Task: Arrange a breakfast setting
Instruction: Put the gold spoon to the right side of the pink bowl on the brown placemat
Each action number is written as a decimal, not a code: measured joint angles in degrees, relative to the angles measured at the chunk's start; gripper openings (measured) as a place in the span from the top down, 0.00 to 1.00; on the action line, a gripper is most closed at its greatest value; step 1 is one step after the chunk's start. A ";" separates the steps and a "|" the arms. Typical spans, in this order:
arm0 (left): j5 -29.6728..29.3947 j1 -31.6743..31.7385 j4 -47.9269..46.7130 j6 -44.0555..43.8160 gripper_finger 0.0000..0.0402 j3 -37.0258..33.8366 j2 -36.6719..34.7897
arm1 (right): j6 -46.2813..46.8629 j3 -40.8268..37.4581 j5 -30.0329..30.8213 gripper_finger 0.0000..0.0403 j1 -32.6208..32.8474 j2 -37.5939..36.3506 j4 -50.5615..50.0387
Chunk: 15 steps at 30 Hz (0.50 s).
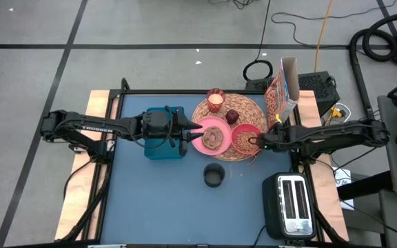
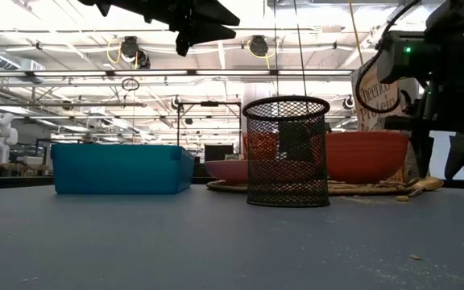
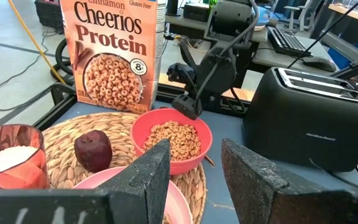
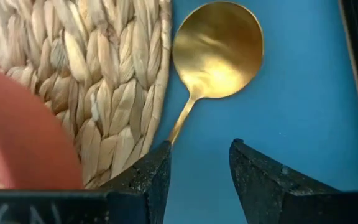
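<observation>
The round straw placemat (image 1: 243,110) lies at the table's far middle. On it rest the pink plate (image 1: 205,127), the coral-red bowl (image 3: 173,140) holding cereal rings, the dark-red fruit (image 3: 93,149) and the candle glass (image 1: 216,100). The Cheerios Protein box (image 3: 110,46) stands upright at the mat's far right. A gold spoon (image 4: 216,50) lies on the table by the mat's edge. My left gripper (image 3: 194,165) is open, high over the plate's left rim. My right gripper (image 4: 197,168) is open, pointing down over the spoon's handle beside the bowl.
A teal box (image 1: 164,134) stands left of the plate, under my left arm. A black mesh cup (image 1: 214,176) stands near the table's middle. A black toaster (image 1: 291,203) stands at the near right. Bare blue tabletop (image 1: 150,200) lies at the near left.
</observation>
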 joint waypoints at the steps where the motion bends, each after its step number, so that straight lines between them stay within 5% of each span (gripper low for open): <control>1: 0.00 0.00 0.00 0.00 0.63 0.00 0.00 | 0.79 -0.17 0.19 0.62 0.00 0.31 0.44; 15: 0.01 0.00 -0.02 0.11 0.63 0.00 0.00 | 8.36 -5.25 3.03 0.62 0.04 2.07 9.50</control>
